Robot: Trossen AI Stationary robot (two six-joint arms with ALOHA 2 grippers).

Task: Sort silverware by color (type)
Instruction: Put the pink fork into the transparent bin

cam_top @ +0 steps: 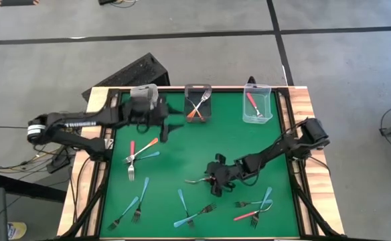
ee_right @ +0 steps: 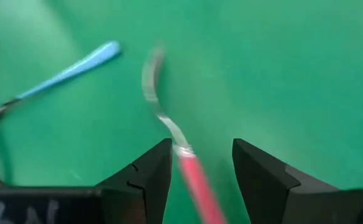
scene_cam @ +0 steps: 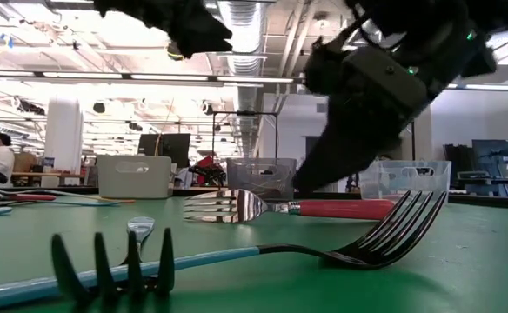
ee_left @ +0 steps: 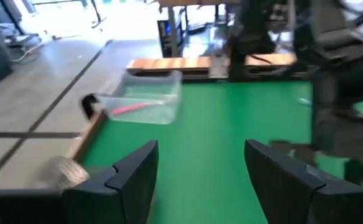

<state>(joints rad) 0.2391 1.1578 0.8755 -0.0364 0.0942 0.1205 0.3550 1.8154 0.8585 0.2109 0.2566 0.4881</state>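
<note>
Green tabletop (cam_top: 182, 167): left hand (cam_top: 163, 127) at 11 o'clock near the left bin (cam_top: 144, 96), fingers part open, empty. Right hand (cam_top: 212, 178) at centre, fingers straddling a red-handled fork (ee_right: 191, 171); grip unclear. Other forks (cam_top: 142, 194) scattered toward 6 o'clock.

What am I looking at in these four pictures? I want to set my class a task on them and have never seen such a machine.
It is a robot with two dark arms at a green table, sorting small forks by handle colour. One picture looks straight down, one looks level across the table top, and two come from cameras on the wrists. Forks with blue, orange and red handles lie scattered; three small bins stand along the far edge. The left tool hangs open and empty near the far left bin. The right tool is low over the table, its jaws apart on either side of a red-handled fork, not yet gripping it.
</note>
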